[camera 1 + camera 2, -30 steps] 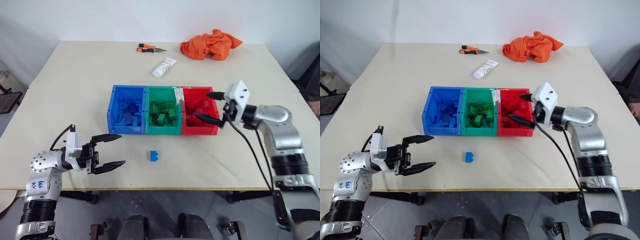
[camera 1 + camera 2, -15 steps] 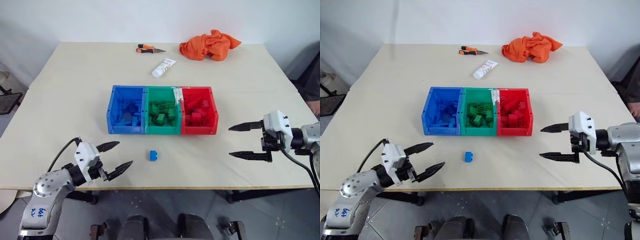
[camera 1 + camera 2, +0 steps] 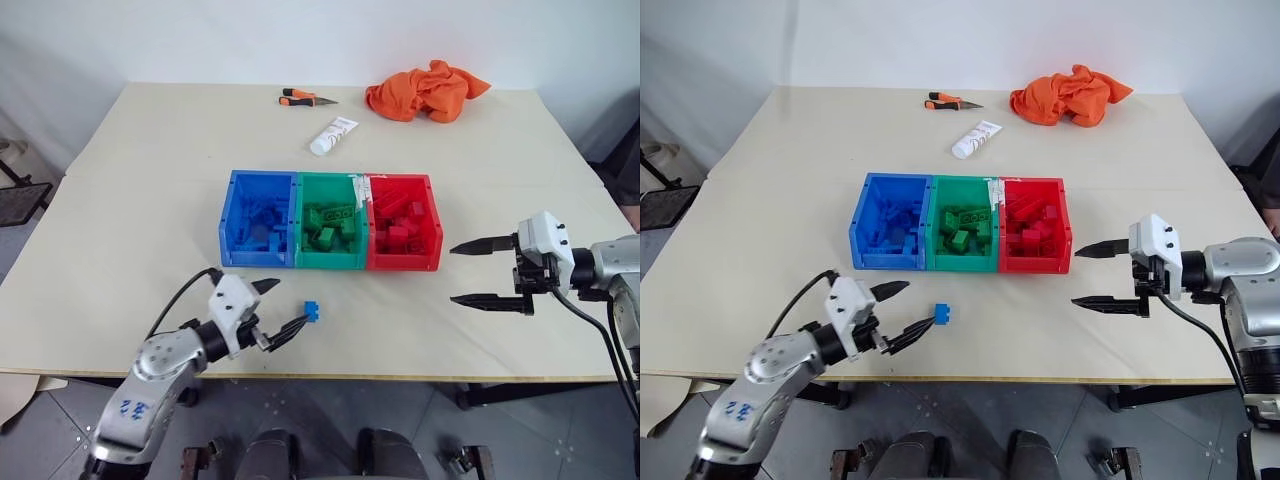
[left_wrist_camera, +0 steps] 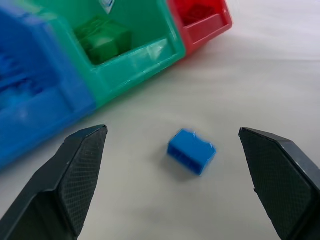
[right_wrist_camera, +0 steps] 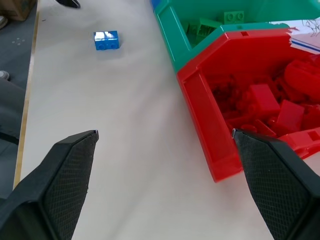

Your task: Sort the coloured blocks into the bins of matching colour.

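Observation:
A single blue block [image 3: 311, 311] lies on the table in front of the bins. My left gripper [image 3: 290, 302] is open and low over the table, its fingertips reaching to either side of the block [image 4: 191, 151] without touching it. The blue bin [image 3: 255, 259], green bin [image 3: 330, 261] and red bin [image 3: 403, 263] stand joined in a row, each holding several blocks of its own colour. My right gripper [image 3: 452, 274] hangs open and empty to the right of the red bin, pointing toward it.
At the table's far side lie an orange cloth [image 3: 428, 90], a white tube [image 3: 332, 135] and orange-handled pliers [image 3: 303, 98]. The table's front edge runs just below my left gripper.
My left gripper has swung right and forward until its open fingers flank the blue block. The right gripper drew back from the red bin to the right, then held still.

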Controlling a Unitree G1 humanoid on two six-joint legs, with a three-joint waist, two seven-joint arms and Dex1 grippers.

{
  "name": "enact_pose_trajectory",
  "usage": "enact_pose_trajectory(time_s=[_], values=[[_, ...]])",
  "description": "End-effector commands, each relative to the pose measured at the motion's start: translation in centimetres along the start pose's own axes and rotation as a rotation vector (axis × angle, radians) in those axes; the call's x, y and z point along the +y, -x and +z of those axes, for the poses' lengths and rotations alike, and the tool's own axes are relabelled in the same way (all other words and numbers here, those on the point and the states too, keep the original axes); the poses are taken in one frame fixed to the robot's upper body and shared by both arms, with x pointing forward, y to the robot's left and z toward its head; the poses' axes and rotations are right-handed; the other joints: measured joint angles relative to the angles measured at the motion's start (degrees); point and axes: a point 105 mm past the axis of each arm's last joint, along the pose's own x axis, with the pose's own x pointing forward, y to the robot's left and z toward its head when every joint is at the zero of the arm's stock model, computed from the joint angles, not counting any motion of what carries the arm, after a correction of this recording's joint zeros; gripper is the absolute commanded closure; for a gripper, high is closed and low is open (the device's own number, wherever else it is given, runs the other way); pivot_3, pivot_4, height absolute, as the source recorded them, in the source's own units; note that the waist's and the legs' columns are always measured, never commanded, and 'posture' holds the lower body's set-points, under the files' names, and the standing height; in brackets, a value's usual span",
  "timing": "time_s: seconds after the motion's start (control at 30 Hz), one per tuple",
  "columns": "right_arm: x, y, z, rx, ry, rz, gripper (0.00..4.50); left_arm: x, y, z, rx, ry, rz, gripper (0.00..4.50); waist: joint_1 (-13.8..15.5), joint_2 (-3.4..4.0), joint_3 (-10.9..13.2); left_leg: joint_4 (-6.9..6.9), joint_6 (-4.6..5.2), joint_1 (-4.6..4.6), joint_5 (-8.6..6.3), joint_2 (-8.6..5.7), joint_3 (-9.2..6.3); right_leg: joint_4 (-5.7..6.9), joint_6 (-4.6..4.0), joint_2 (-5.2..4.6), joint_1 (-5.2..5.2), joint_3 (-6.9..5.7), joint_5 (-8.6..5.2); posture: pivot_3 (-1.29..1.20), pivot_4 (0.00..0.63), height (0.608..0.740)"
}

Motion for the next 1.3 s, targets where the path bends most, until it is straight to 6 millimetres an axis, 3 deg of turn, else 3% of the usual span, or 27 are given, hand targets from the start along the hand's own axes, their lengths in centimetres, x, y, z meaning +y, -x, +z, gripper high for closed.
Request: enact_pose_trajectory(time_s=[0.03, 0.17, 0.43, 0.53, 0.77, 0.93, 1.1, 1.3], values=[[-0.2, 0.1, 1.1, -0.018, 0.042, -0.012, 0.02, -0.4, -1.2, -0.4, 0.031, -0.021, -0.031, 0.0, 0.19, 0.0, 0.0, 0.0, 0.0, 0.01, 0.0, 0.0, 0.0, 0.02, 0.0, 0.0, 0.0, 0.0, 0.0, 0.0, 0.15, 0.74], [0.0, 0.2, 1.2, -0.019, 0.042, -0.042, 0.02, -1.1, -3.7, -1.6, 0.107, -0.091, -0.111, 0.0, 0.81, 0.02, -0.01, 0.05, 0.0, 0.0, 0.01, 0.02, 0.04, 0.0, 0.0, 0.09, 0.0, 0.0, 0.0, 0.0, 0.15, 0.74], [0.8, 0.5, 1.0, -0.025, 0.024, -0.08, 0.02, -1.4, -4.2, -2.7, 0.163, -0.122, -0.147, 0.0, 0.81, 0.02, -0.02, 0.04, 0.0, -0.01, 0.01, 0.03, 0.03, -0.01, 0.02, 0.11, -0.01, 0.02, 0.01, 0.0, 0.15, 0.74], [0.9, 0.5, 1.0, -0.028, 0.019, -0.091, 0.0, -1.1, -4.2, -2.8, 0.165, -0.123, -0.129, 0.62, 0.8, 0.02, -0.02, 0.07, -0.01, 0.01, 0.01, 0.04, 0.03, 0.0, 0.02, 0.11, 0.01, 0.03, 0.01, 0.0, 0.15, 0.74], [0.8, 0.6, 1.0, -0.031, 0.017, -0.11, 0.0, -1.2, -4.1, -2.3, 0.141, -0.123, -0.148, 2.81, 0.82, 0.01, -0.02, 0.07, 0.0, 0.01, 0.01, 0.05, 0.03, 0.0, 0.02, 0.1, 0.01, 0.04, 0.01, 0.0, 0.15, 0.74], [0.6, 0.7, 1.0, -0.033, 0.02, -0.121, 0.0, -0.8, -4.2, -0.1, 0.034, -0.167, -0.126, 2.83, 0.82, 0.01, -0.01, 0.07, 0.0, 0.0, 0.01, 0.05, 0.02, 0.0, 0.02, 0.1, 0.0, 0.03, 0.01, 0.0, 0.15, 0.74], [0.3, 0.8, 0.9, -0.038, 0.021, -0.137, 0.0, 3.0, -3.3, 5.8, -0.136, -0.218, 0.077, 2.83, 0.84, -0.01, 0.0, 0.12, 0.0, -0.05, 0.01, 0.05, -0.02, 0.01, 0.02, 0.09, 0.01, 0.01, 0.01, 0.0, 0.15, 0.74], [0.1, 0.6, 0.8, -0.045, 0.018, -0.145, 0.0, 7.4, -2.1, 9.2, -0.2, -0.246, 0.269, 2.83, 0.82, -0.02, 0.0, 0.1, 0.0, 0.0, 0.01, 0.04, 0.0, 0.05, 0.02, 0.13, 0.02, 0.0, 0.01, 0.0, 0.15, 0.74]])
